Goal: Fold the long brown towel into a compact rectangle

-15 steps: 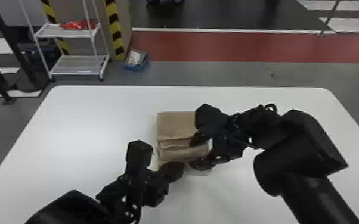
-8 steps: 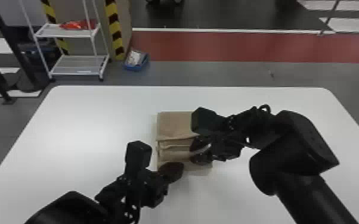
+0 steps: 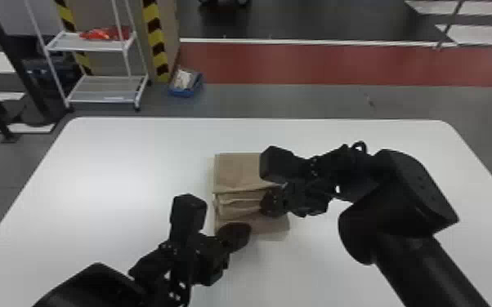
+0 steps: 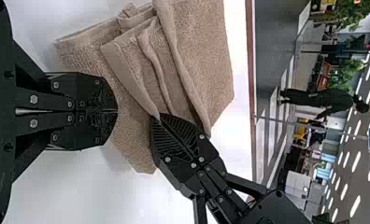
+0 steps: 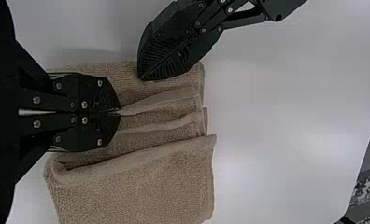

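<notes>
1. Grey floor lies behind the bench (image 3: 114,171); at its left stands a white rack (image 3: 106,83) with a red item (image 3: 102,33) on its upper shelf. Next come a yellow-and-black striped post (image 3: 157,45) and a blue box (image 3: 182,93) on the floor, then a red floor strip (image 3: 339,63) running off to the right.

2. The bench is white and smooth, with rounded far corners.

3. On the left, the left gripper (image 3: 241,236) is over the near part of the towel. Its two fingers are closed together, tip to tip, and the left wrist view shows no cloth between them.

4. Around the middle of the bench lies the brown towel (image 3: 237,171), folded into a stack. Its far part is a broad, fairly flat panel; nearer the robot, several layers form ridges with their hems exposed, and a lower layer reaches out at the near side.

5. To the right of that, the right gripper (image 3: 267,202) comes in over the ridged middle layers. Its fingers are closed, and in the right wrist view a raised hem runs right into the fingertips, pinched between them.
</notes>
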Action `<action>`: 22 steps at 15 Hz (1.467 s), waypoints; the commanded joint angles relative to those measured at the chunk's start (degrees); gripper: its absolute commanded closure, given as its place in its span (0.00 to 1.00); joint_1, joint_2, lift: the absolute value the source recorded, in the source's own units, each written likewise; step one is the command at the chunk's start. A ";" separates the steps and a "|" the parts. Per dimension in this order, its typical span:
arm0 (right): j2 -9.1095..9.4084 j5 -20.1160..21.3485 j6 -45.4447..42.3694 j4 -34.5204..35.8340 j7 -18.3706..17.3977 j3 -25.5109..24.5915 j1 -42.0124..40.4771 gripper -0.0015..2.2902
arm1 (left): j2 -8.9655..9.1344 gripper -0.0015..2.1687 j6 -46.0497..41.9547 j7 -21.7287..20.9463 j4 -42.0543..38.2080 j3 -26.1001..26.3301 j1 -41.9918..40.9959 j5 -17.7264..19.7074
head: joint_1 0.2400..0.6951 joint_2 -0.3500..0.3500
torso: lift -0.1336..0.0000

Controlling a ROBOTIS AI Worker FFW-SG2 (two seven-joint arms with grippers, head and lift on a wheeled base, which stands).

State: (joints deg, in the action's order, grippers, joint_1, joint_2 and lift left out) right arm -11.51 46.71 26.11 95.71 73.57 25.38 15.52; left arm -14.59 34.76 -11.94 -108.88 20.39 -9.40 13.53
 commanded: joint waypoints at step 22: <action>-1.41 -9.71 1.80 10.99 2.37 -9.74 0.39 0.58 | 0.61 0.68 0.88 0.16 0.25 1.14 0.17 -0.70 | 1.00 0.42 | 0.08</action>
State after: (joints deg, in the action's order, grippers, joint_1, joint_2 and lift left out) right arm -13.12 37.18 27.79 106.71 76.00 15.73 15.64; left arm -14.00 35.52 -11.77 -108.65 21.40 -9.25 12.84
